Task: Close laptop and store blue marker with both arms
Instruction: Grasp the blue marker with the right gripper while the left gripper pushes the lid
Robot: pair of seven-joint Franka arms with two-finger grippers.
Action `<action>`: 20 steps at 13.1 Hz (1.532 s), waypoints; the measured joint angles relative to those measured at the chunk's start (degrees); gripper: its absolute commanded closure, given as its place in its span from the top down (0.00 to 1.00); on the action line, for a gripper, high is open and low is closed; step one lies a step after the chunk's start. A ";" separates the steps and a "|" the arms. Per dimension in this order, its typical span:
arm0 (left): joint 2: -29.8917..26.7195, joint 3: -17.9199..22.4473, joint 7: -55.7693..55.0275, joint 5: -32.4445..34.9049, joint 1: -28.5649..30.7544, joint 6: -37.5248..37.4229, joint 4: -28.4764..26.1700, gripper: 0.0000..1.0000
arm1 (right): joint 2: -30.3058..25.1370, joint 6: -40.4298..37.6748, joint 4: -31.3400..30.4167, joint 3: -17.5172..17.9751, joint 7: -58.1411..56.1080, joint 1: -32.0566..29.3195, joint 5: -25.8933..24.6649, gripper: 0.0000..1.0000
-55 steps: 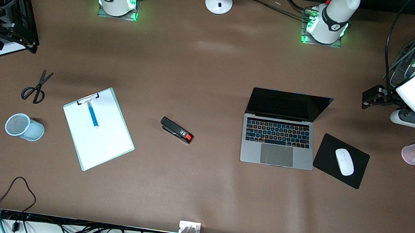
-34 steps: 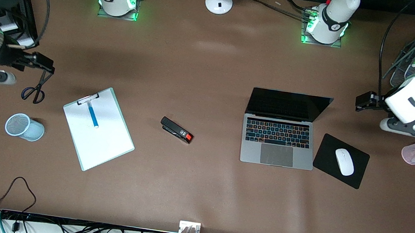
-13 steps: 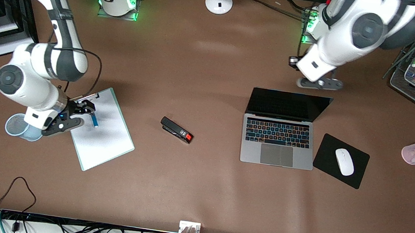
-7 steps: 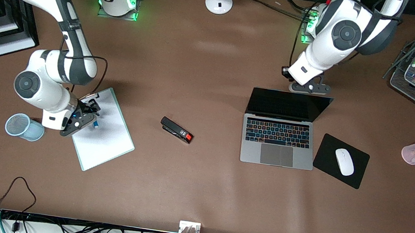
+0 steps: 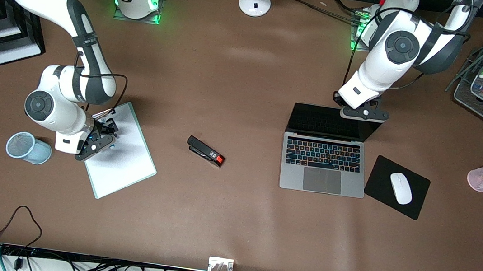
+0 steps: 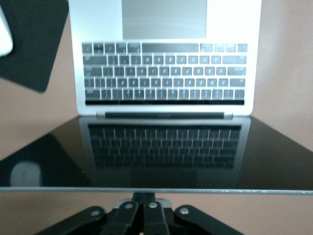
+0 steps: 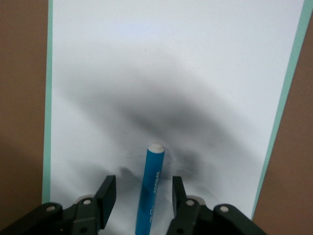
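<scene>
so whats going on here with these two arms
Two arms work at once. The right pincer is down on the clipboard, its fingers on either side of the blue marker with gaps showing, not yet gripping it. The left pincer, shut, sits at the top edge of the laptop lid, which stands open, keys lit. Nothing is stored or closed yet.

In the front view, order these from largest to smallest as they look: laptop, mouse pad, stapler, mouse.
1. laptop
2. mouse pad
3. stapler and mouse: they look about alike, so no ranking between them.
</scene>
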 measured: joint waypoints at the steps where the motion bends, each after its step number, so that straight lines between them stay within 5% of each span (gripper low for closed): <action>1: 0.67 0.00 0.00 0.90 0.00 1.57 0.03 0.00 | 0.00 0.00 0.02 0.00 0.18 -0.01 0.01 0.52; 6: 4.61 0.06 0.00 3.29 0.18 7.02 1.10 0.00 | 0.16 0.00 0.03 0.00 0.40 0.00 0.04 0.47; 20: 13.55 0.23 0.92 7.71 2.65 7.41 12.02 0.00 | 3.15 0.11 3.01 0.00 0.57 0.00 1.62 0.42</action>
